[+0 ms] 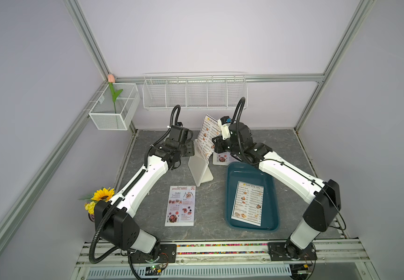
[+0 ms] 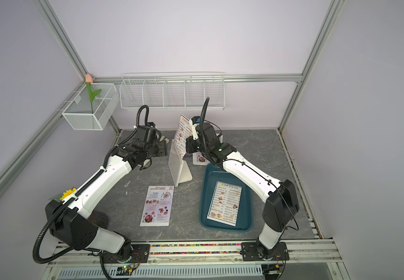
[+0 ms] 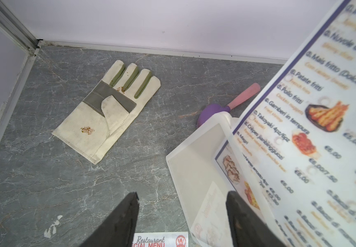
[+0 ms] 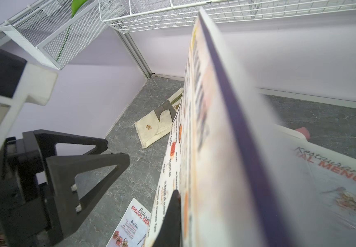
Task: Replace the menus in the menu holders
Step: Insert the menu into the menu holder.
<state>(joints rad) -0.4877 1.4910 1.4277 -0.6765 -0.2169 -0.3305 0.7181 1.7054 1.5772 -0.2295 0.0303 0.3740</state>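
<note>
The right fingers pinch a glossy white DIM SUM INN sheet, upright and bowed, its lower edge tucked into the near holder of slanted white plastic. The left fingers stand wide apart beside it. A pinkish menu lies flat on the marbled grey table.

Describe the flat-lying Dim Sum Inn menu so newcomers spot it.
Find the dark teal rectangular plastic tray by the right arm. The white paper DIM SUM INN menu lies flat inside it. Its twin stands upright in the right gripper's jaws.
</note>
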